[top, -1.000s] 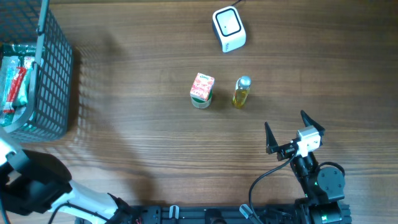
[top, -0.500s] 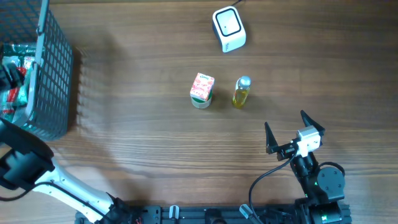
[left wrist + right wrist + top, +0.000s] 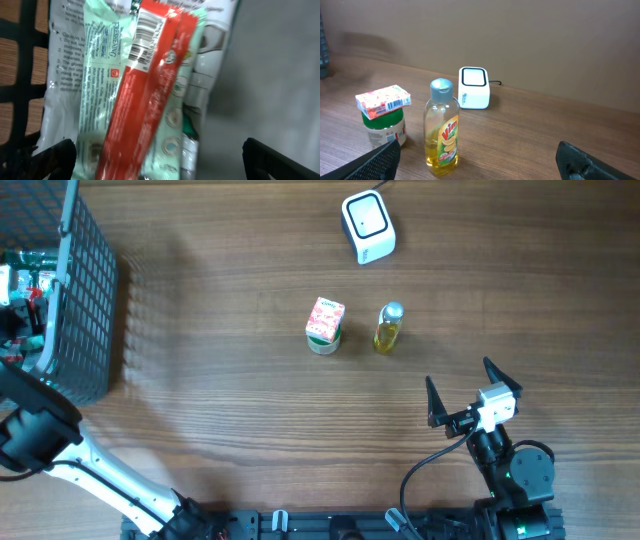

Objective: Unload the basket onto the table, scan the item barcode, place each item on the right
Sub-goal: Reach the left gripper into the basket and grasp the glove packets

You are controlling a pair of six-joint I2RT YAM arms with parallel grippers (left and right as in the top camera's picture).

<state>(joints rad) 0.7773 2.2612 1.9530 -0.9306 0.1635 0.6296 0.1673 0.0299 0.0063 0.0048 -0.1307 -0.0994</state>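
Wood-grain tabletop (image 3: 220, 410), shown from overhead and from both wrists. A wire basket (image 3: 90, 290) at the left edge holds a red packet (image 3: 150, 100) lying on a green packet (image 3: 95, 90). A barcode (image 3: 146, 40) shows at the red packet's upper end. The left claw (image 3: 162, 160) hovers just above these packets, spread wide and pinching nothing. The right claw (image 3: 458, 372), likewise spread and empty, sits near the front edge toward the right corner. The scanner (image 3: 368, 226) stands near the far edge, well apart from the basket. A bottle (image 3: 388, 328) and a jar (image 3: 322, 340) topped by a small box (image 3: 326, 315) stand side by side mid-tabletop. Progress, as judged: early, since no item is gripped or presented to the scanner. Remaining steps: close on a packet, lift it out, carry it across, and turn its barcode toward the scanner.
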